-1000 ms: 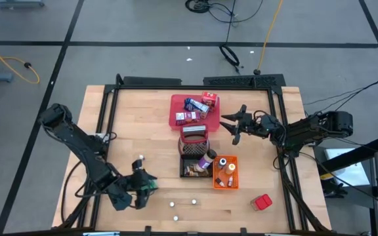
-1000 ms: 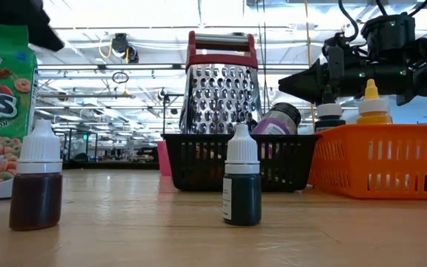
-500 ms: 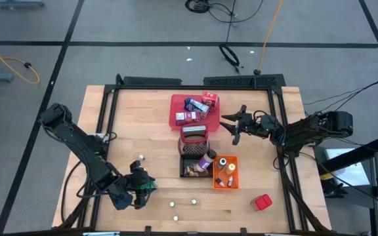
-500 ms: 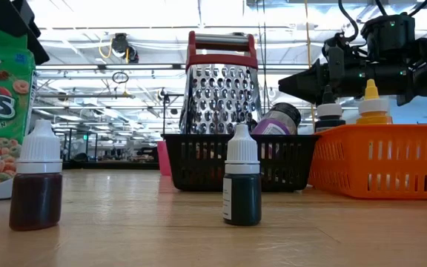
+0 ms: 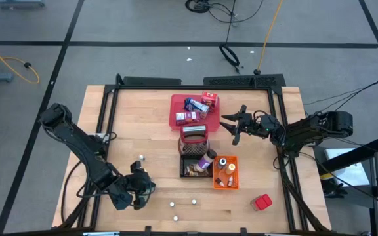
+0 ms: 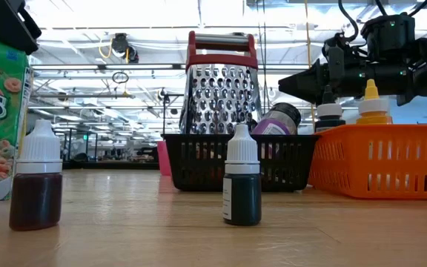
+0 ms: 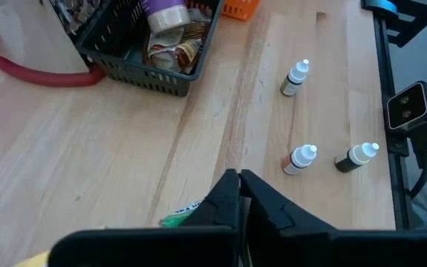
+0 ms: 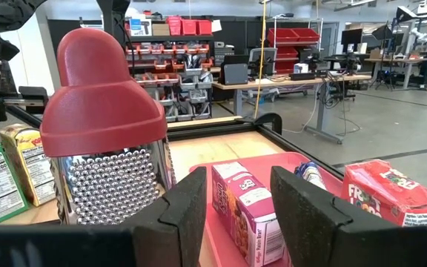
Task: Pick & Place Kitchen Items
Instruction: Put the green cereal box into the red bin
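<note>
I have the left end effector low at about seven o'clock on the worktop, its fingers pinched together on a green cereal box; only a green sliver of it shows beside the fingertips in the wrist view. Three small dropper bottles lie just past it, near the six o'clock edge. The right end effector hovers at about two o'clock, fingers parted and holding nothing, beside the grater behind the black wire basket. More boxes sit in the red tray toward twelve.
</note>
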Motion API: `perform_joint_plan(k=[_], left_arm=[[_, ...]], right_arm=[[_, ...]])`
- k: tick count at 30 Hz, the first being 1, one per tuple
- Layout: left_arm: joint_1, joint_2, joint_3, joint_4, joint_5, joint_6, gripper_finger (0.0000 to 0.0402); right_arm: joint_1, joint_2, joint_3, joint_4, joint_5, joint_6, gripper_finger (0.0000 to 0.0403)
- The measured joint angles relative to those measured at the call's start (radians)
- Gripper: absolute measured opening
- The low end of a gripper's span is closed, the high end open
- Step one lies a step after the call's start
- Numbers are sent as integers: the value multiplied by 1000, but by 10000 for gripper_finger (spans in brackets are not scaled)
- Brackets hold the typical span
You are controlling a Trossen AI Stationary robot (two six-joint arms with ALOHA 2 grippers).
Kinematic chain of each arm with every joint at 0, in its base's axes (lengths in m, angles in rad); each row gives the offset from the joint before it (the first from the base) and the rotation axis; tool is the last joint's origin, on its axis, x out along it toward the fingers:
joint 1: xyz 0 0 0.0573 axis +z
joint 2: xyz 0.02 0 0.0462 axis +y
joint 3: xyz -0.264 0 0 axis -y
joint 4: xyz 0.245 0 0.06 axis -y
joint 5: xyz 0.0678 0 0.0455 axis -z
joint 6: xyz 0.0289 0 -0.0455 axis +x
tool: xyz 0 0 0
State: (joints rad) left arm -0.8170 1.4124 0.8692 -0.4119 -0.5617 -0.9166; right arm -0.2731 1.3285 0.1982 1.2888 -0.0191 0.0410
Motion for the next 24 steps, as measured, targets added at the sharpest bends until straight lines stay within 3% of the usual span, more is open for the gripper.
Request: perform_joint_plan(k=[10,24], left_arm=[[64,-30,0,56,1,92,0],[218,-255,0,70,7,390,0]], right_arm=[[0,0,0,0,0,0,141],[0,0,0,0,0,0,141]])
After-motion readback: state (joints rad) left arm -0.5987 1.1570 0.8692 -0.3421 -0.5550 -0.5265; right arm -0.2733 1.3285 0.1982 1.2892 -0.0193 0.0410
